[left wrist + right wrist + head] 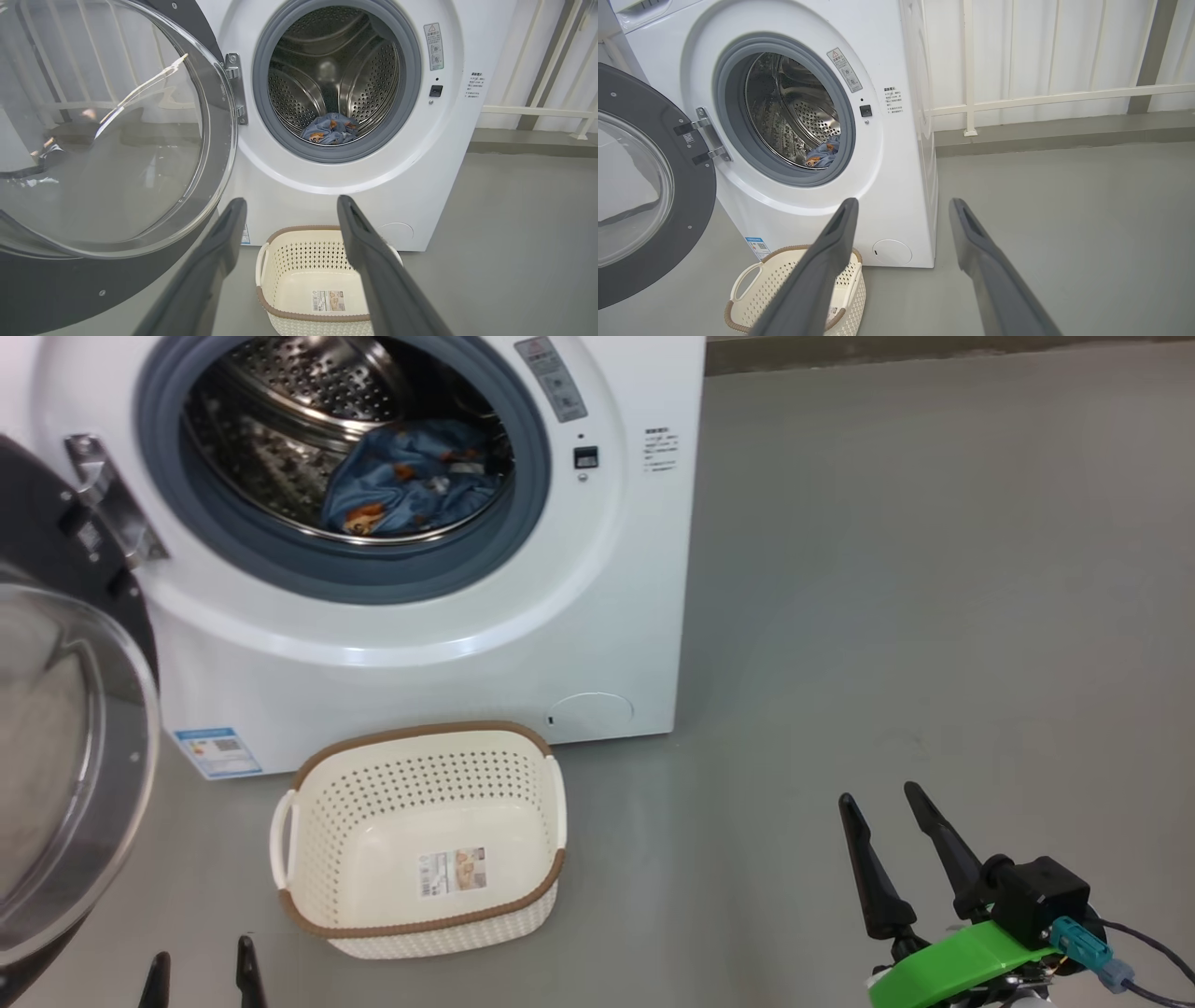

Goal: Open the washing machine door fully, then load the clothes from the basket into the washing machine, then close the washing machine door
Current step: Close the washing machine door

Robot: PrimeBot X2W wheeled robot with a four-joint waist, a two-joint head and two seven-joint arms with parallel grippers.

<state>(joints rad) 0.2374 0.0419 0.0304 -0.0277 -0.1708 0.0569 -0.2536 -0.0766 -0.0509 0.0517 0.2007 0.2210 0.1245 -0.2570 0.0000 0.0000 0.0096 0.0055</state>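
My left gripper (203, 949), lower left, and right gripper (878, 795), lower right, gape wide, holding nothing. Soft blue clothes (411, 481) lie crumpled in the perforated steel drum (271, 439), upper left.

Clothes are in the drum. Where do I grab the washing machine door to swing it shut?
Likely the black rim of the washing machine door at its free edge, farthest from the hinge, for leverage. Bring the open left gripper in from the door's outer side; the bulging glass gives nothing to pinch.
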